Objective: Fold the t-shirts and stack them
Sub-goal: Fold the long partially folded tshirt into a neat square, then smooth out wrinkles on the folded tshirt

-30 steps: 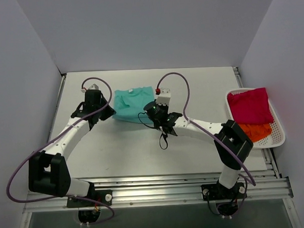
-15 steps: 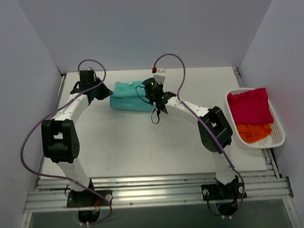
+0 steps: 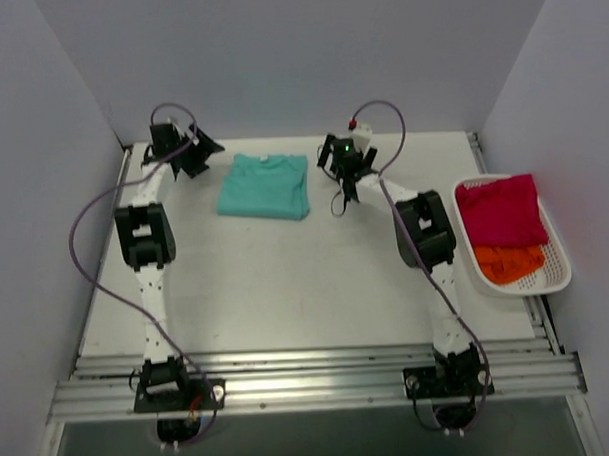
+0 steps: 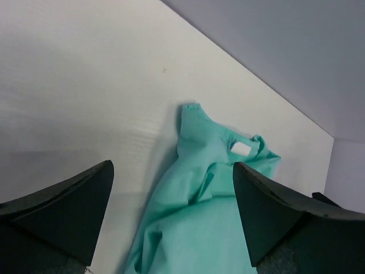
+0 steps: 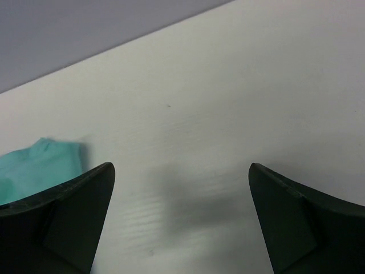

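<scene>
Both spread and empty, your left hand and right hand flank the folded teal cloth t-shirt; the magenta-red cloth t-shirt lies nearer the right.

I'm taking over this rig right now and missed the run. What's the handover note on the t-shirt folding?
Left claw: open, holding nothing, beside the teal t-shirt.
Right claw: open, empty, on its other side.
Teal t-shirt: folded, lying on the table near the far edge.
Magenta t-shirt lies over the orange t-shirt in the white basket at right.
Done: teal folded.
Left: fold the other two, probably stacking them on it.
</scene>
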`<state>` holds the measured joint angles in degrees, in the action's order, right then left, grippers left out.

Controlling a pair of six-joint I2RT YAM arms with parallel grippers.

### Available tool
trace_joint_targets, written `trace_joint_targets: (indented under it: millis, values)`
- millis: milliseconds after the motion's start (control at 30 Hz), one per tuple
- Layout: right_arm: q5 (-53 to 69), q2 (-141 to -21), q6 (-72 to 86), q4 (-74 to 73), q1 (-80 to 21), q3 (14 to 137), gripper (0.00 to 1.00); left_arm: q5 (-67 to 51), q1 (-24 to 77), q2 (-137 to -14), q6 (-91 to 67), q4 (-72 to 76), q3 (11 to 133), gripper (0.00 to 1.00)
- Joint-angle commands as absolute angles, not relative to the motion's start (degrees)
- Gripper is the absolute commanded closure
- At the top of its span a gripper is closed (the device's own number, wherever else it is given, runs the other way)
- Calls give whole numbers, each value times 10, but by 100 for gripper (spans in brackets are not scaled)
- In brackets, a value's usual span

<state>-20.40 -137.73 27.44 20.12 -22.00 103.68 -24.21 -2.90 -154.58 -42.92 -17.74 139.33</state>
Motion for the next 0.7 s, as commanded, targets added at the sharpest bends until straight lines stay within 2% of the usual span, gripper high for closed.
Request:
trace_joint_targets:
  millis: [0,100,167,267,467,667]
  values:
    - [-207,-1247,250,312,-262,1014,0,-216,-42,-1348,-384,-34,1239,6]
    - [-228,-1207,242,316,-273,964,0,-190,-46,-1306,-347,-110,1218,6]
    - [-219,-1177,247,342,-276,909,0,-176,-47,-1275,-336,-114,1194,6]
    - [-179,-1170,264,359,-276,890,0,-162,-47,-1235,-329,-104,1130,6]
    - [-85,-1238,279,329,-275,952,1,-189,-45,-1257,-312,-116,1101,6]
    - [-42,-1307,301,318,-276,990,8,-221,-41,-1311,-302,-105,1096,4]
